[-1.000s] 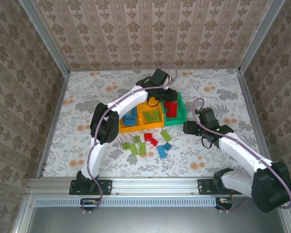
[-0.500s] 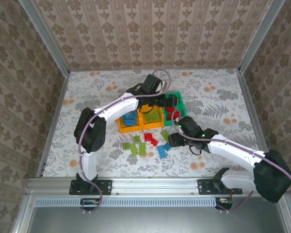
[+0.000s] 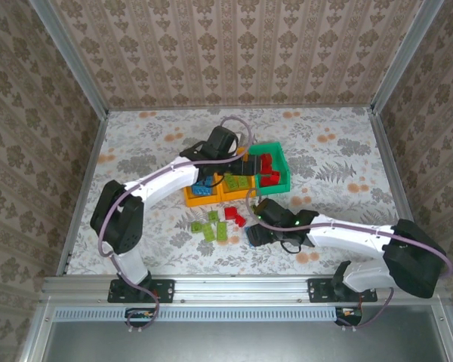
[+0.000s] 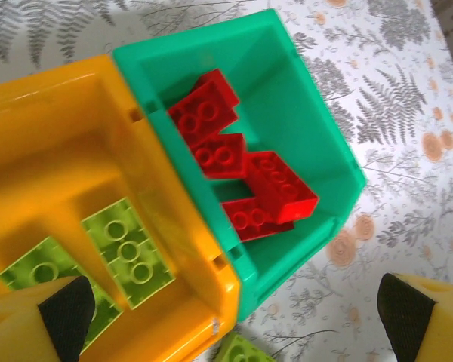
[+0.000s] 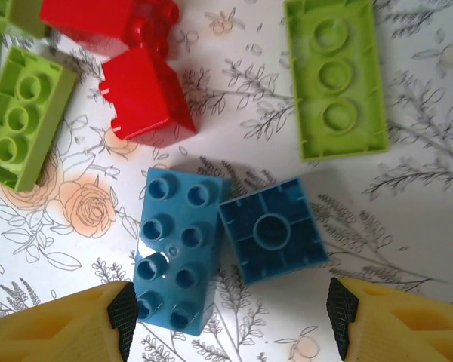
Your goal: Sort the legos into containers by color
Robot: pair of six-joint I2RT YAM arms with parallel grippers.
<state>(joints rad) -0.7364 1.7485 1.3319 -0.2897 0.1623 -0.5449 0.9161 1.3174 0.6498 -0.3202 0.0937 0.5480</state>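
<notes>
Plainly, the long blue brick (image 5: 174, 249) lay studs-up on the table (image 5: 408, 226), just ahead of the right end effector (image 5: 230, 320). Its long axis ran almost straight away from the wrist, so the fingers (image 5: 98, 324) would have closed across its short width. A square blue brick (image 5: 272, 230), studs-down, touched its right side, and both sat within the span of the gap. A closing grip would probably have caught the pair unless it shifted toward the long one.

That end effector stood partly open with nothing in it. A red brick (image 5: 147, 102) and a lime brick (image 5: 336, 75) lay just beyond.

From above, the orange bin of blue bricks (image 3: 198, 192) lay beyond and to the left of this end effector, near but apart. The left end effector (image 4: 234, 317) hung wide open and empty over the wall shared by the orange bin of lime bricks (image 4: 45, 128) and the green bin (image 4: 325, 143). It was well apart from the loose blues, so the right arm was the nearer one.
</notes>
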